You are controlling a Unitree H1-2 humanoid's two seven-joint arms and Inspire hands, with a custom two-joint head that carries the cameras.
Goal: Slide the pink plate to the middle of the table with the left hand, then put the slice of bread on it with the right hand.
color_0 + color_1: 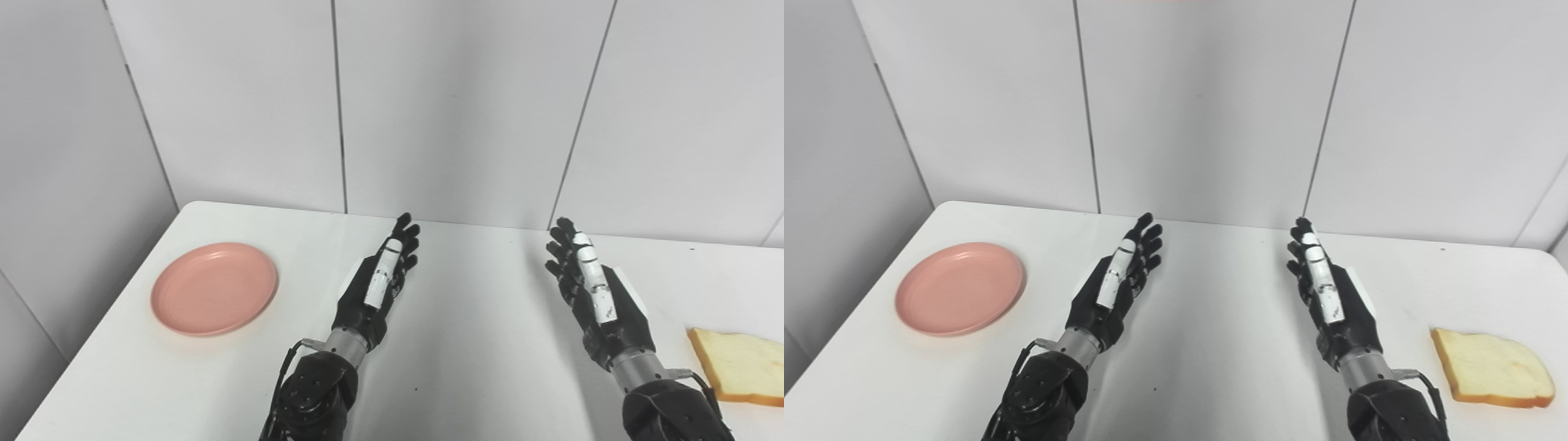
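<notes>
Two black robot hands with white panels hover over one white counter, and I count just two things lying on it: one round pink plastic plate and one slice of pale bread with a tan crust. Taking the plate as the landmark, it lies flat near the counter's left edge. The left hand is just to the right of the plate, apart from it, fingers stretched out and spread, holding nothing. The right hand is farther right again, well apart from the plate, likewise spread and holding nothing. The bread lies flat at the opposite side of the counter from the plate, beyond the right hand, touched by neither hand.
</notes>
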